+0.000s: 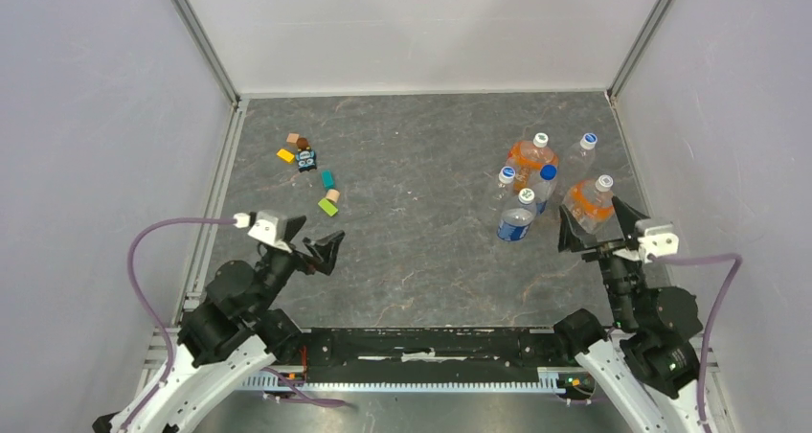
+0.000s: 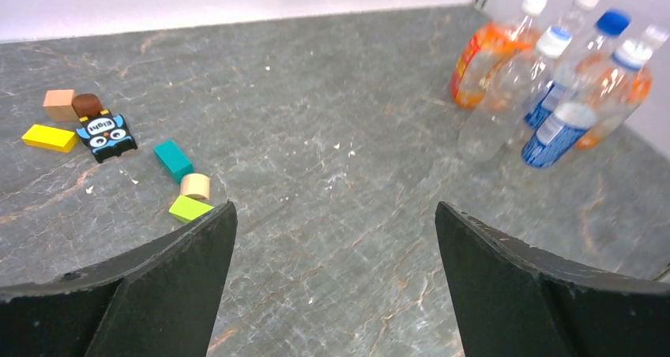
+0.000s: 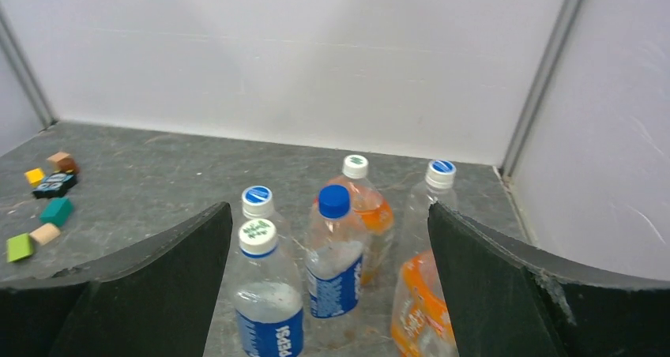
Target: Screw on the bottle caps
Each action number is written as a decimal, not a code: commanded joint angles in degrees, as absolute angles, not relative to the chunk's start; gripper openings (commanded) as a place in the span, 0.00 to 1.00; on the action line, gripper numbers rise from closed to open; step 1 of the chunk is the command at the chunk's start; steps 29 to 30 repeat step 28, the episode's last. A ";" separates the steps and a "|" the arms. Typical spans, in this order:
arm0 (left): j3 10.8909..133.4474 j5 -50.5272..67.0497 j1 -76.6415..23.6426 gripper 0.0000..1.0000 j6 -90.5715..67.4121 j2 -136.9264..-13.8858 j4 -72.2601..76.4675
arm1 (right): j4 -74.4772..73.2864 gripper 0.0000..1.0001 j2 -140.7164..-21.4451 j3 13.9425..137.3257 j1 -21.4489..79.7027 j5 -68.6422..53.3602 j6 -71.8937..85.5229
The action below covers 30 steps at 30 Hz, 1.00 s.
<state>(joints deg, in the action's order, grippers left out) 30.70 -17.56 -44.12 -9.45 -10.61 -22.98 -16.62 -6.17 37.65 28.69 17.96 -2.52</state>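
Table (image 1: 421,270) grey stone. Left gripper (image 1: 314,245) at 8 o'clock and right gripper (image 1: 599,230) at 4 are both spread wide, holding nothing. At 2 o'clock I see the Pepsi bottle (image 1: 515,222) upright just beside the unlabelled clear bottle (image 1: 504,188). Pepsi cap (image 1: 526,195) and clear-bottle cap (image 1: 507,174) sit on their necks. Toy blocks (image 1: 306,170) at 10.

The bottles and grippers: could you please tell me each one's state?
Pepsi bottle: upright, capped.
Blue-capped bottle: upright, capped.
Small clear bottle: upright, capped.
Tall clear bottle: upright, capped.
Far orange bottle: upright, capped.
Near orange bottle: upright, capped.
Left gripper: open, empty.
Right gripper: open, empty.
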 commanded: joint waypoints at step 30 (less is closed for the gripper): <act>30.91 -26.19 -44.12 1.00 -19.64 3.59 -32.04 | -27.28 0.98 9.14 36.12 28.48 42.41 -0.09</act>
